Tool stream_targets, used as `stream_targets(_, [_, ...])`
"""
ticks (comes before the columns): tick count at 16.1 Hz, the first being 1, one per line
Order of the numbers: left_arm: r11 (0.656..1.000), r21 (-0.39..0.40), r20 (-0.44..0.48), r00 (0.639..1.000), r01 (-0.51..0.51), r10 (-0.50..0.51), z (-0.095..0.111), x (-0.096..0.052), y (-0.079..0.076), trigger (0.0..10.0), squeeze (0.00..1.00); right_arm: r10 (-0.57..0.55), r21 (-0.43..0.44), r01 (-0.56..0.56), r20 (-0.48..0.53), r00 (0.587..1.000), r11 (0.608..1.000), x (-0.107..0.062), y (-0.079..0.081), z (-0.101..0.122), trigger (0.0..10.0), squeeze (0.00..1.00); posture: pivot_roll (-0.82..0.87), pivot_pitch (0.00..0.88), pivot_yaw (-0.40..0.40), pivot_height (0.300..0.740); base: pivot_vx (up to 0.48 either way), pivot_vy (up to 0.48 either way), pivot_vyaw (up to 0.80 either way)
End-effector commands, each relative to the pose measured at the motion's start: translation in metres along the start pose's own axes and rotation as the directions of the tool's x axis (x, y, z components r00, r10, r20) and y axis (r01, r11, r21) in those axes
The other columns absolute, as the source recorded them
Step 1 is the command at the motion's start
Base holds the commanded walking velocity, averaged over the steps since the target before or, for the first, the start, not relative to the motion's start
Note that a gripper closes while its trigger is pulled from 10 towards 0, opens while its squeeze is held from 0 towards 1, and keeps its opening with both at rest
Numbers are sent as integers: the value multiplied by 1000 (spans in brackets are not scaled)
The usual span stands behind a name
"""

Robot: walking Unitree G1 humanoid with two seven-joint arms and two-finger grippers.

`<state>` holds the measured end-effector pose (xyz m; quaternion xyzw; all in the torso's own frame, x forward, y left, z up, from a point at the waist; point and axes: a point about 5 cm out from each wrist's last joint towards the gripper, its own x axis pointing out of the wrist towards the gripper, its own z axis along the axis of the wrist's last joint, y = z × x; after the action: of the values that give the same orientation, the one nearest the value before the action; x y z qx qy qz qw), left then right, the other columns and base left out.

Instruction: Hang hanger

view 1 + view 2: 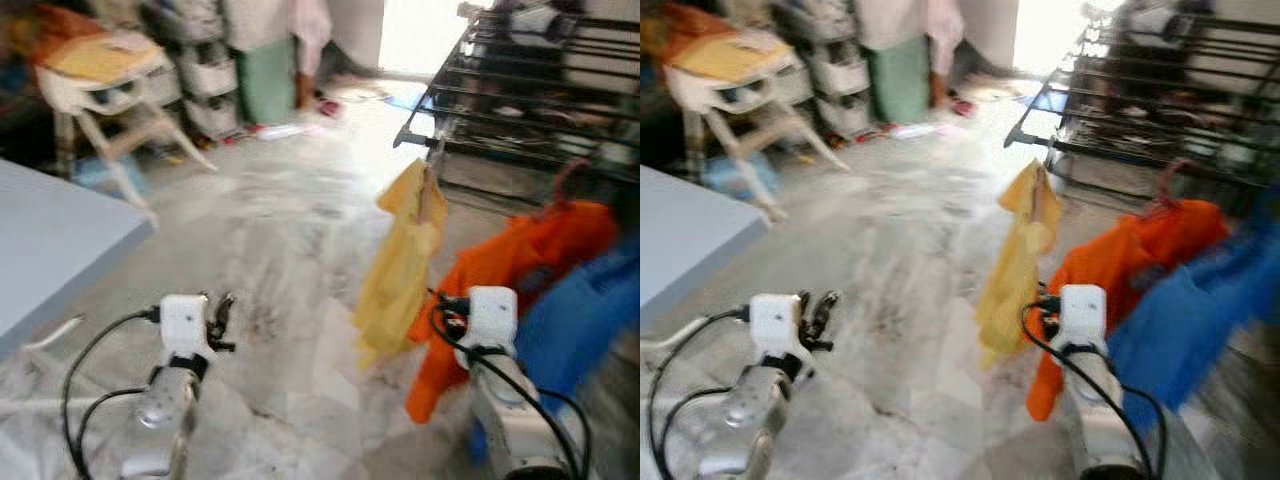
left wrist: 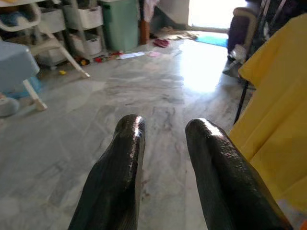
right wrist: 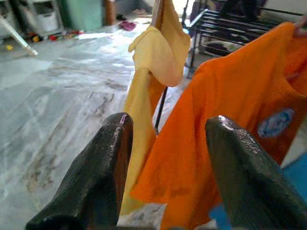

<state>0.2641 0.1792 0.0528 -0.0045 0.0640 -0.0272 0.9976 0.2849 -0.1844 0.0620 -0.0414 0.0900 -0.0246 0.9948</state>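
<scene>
An orange shirt (image 1: 510, 260) hangs on a hanger whose reddish hook (image 1: 568, 180) sits over the black drying rack (image 1: 520, 110) at the right. A yellow garment (image 1: 400, 270) hangs from the rack's near corner, left of the orange one. My right gripper (image 3: 168, 124) is open and empty, a short way in front of the orange shirt (image 3: 225, 120) and the yellow garment (image 3: 153, 72). My left gripper (image 2: 165, 127) is also open and empty, held low over the marble floor, with the yellow garment (image 2: 278, 124) off to its side. The head views are blurred.
A blue garment (image 1: 580, 310) hangs at the far right beside the orange shirt. A grey table (image 1: 50, 240) juts in from the left. Behind it stand a white high chair (image 1: 100, 70), storage drawers (image 1: 205, 70) and a green bin (image 1: 265, 80).
</scene>
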Motion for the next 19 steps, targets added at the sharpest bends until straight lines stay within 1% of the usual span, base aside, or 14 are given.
stream_targets(1, [1000, -3, -1, 1000, 8, -8, 2, 3, -2, 10000, 0, -19, -10, 19, 15, 1000, 1000, 3, -7, 5, 10000, 0, -51, 0, 76, 740, 0, 450, -800])
stream_targets(4, [1000, 0, -4, 1000, 18, -18, 2, 3, -7, 10000, 0, -32, -9, 33, 23, 999, 999, 5, -9, 7, 10000, 0, -55, 0, 77, 740, 0, 480, -710])
stream_targets(7, [1000, -3, -2, 1000, 24, -24, 2, 4, -9, 10000, 0, -32, -11, 32, 25, 999, 999, 4, -5, 6, 10000, 0, -56, 0, 78, 740, 0, 477, 0])
stream_targets(8, [1000, 10, 1, 1000, 23, -23, 2, 4, -9, 10000, 0, -32, -9, 32, 25, 999, 999, 4, -5, 6, 10000, 0, -56, 0, 78, 740, 0, 0, 0])
stream_targets(10, [999, 6, -1, 999, 46, -46, 1, 3, -12, 10000, 0, -33, -6, 33, 25, 999, 999, 3, -3, 6, 10000, 0, -58, 0, 80, 740, 0, 0, 0])
stream_targets(11, [991, -61, 5, 993, 118, -118, 2, -1, -19, 10000, 0, -35, -5, 35, 25, 999, 999, 3, -2, 5, 10000, 0, -56, 0, 82, 740, 0, 0, 0])
stream_targets(13, [986, -58, 11, 988, 156, -156, 3, -2, -26, 10000, 0, -44, -1, 44, 25, 999, 999, 4, -1, 4, 10000, 0, -49, 0, 85, 740, 0, 0, 0])
stream_targets(15, [983, -62, 20, 985, 172, -171, 5, -2, -27, 10000, 0, -50, 20, 49, 26, 998, 999, 7, -1, 5, 10000, 0, -46, 0, 87, 740, 0, 0, 0])
stream_targets(17, [982, -100, 14, 988, 158, -157, 5, -1, -25, 10000, 0, -54, 21, 54, 20, 998, 998, 9, 0, 5, 10000, 0, -43, 0, 89, 740, 0, 0, 0])
stream_targets(19, [981, -105, 29, 987, 162, -160, 10, 2, -24, 10000, 0, -53, 25, 52, 23, 998, 998, 9, 4, 7, 10000, 0, -45, 0, 91, 740, 0, 0, -697])
